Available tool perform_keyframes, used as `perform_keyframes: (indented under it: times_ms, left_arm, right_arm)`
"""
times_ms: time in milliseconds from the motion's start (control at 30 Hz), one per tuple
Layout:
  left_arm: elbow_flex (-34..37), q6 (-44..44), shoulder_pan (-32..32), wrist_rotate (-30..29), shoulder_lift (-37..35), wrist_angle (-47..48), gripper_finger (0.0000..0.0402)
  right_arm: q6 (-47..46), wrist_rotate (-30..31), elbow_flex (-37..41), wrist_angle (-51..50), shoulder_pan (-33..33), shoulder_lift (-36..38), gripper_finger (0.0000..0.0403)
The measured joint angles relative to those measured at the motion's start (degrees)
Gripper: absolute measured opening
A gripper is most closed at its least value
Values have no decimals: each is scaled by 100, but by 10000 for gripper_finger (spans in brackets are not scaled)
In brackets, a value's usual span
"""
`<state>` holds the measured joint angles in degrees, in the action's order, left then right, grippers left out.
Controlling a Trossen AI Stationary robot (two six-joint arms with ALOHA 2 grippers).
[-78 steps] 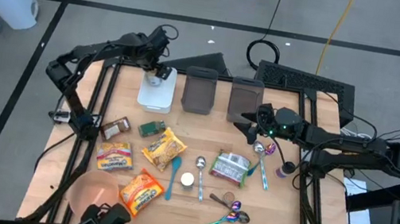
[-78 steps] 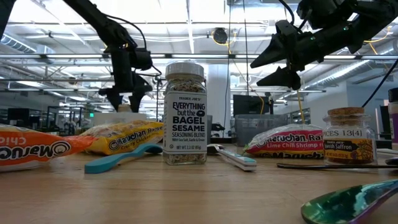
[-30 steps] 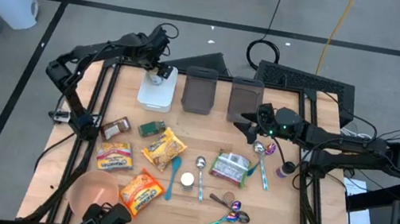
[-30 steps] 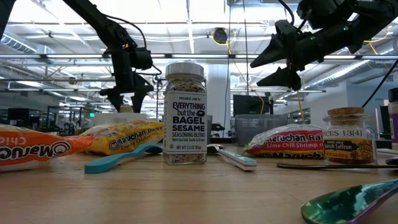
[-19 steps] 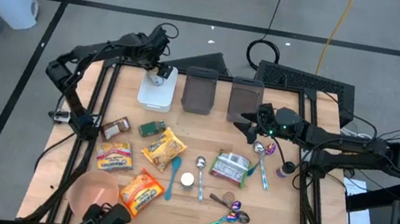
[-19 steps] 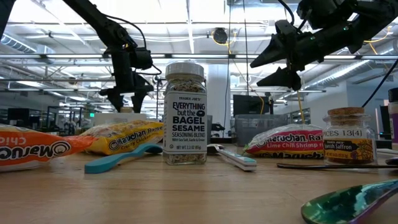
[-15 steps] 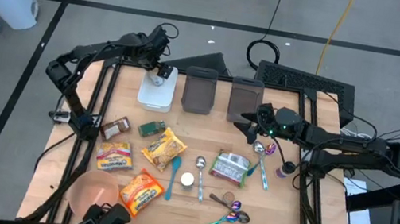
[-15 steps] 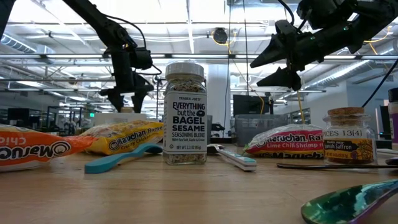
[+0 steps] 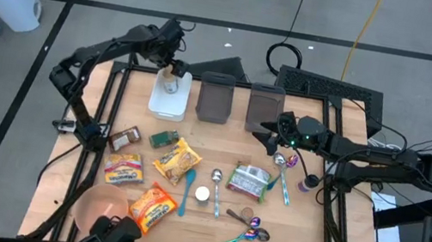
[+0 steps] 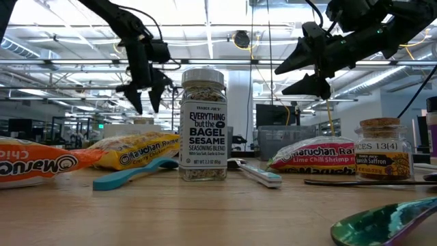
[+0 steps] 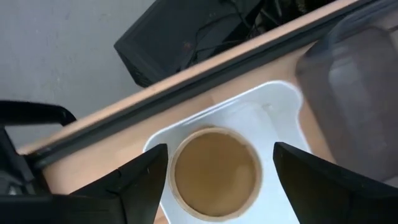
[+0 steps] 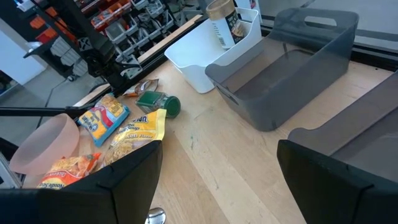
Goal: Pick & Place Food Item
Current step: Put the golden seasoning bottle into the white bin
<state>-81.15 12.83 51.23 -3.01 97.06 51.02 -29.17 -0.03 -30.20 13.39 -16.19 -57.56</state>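
Where it stands upright, the spice jar (image 12: 223,20) shows a tan lid.

Seasoning jar (image 10: 203,124) labelled "TRADER JOE'S EVERYTHING but the BAGEL SESAME SEASONING BLEND", saffron jar (image 10: 382,150) reading "Spanish Saffron", noodle packet (image 10: 311,156) at its 9 o'clock reading "Lime Chili Shrimp"
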Motion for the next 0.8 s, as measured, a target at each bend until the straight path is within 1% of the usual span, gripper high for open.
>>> perform_keyframes:
  times_ms: [167, 233, 400, 467, 533, 600, 800]
  left_arm:
    - [-672, -293, -86, -2, -2, 543, 285]
    - [-895, -395, -162, 94, -6, 719, 283]
    - [-1019, -517, -444, 962, -3, 772, 284]
    - [-994, -506, -609, 939, 50, 728, 282]
    - [-961, -471, -744, 772, 152, 739, 277]
    - [-941, -462, -828, 771, 289, 765, 271]
    - [-937, -347, -905, 627, 778, 933, 242]
  right_arm:
    - [4, -3, 0, 1, 0, 0, 313]
    - [4, -10, 0, 2, 0, 0, 313]
    - [5, -15, 0, 2, 15, -1, 313]
    - [5, -16, 0, 0, 15, 0, 313]
    - [5, -17, 0, 2, 15, 0, 313]
    - [5, -19, 0, 1, 15, 0, 313]
    - [-29, -22, 0, 0, 15, 0, 313]
